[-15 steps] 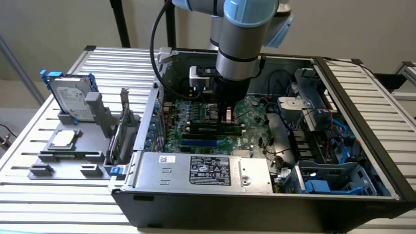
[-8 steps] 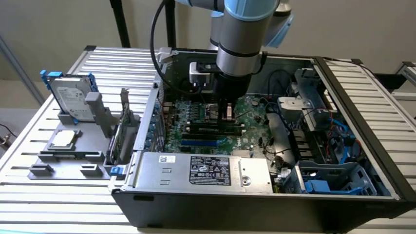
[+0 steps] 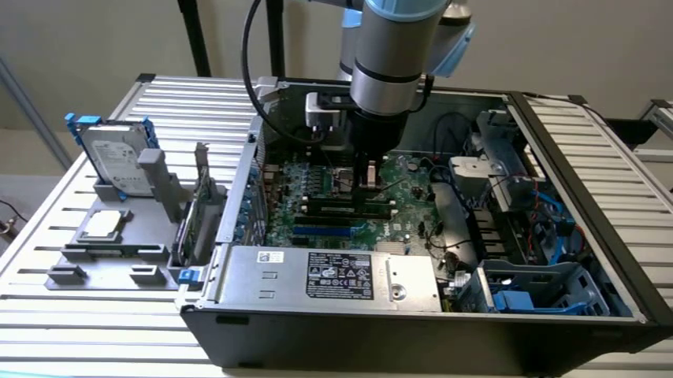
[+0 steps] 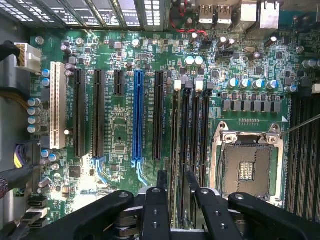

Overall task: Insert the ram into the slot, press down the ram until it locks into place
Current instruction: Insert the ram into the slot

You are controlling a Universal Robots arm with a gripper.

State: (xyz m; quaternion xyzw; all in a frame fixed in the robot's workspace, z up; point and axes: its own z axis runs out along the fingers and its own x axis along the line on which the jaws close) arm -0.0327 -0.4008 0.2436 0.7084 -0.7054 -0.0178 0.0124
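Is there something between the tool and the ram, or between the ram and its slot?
Nothing visible stands in the way. The tool hangs directly over the ram, its fingers apart on either side of it, and the ram appears to sit edge-up in the slot already.

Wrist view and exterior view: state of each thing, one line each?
computer case: side open.
gripper: low inside the case, at the ram.
ram: on edge along the slot; locked or not, cannot tell.
slot: under the gripper, ram along it.
blue slot: empty.
CPU socket: uncovered, no cooler.
hard drive: upright, outside the case.
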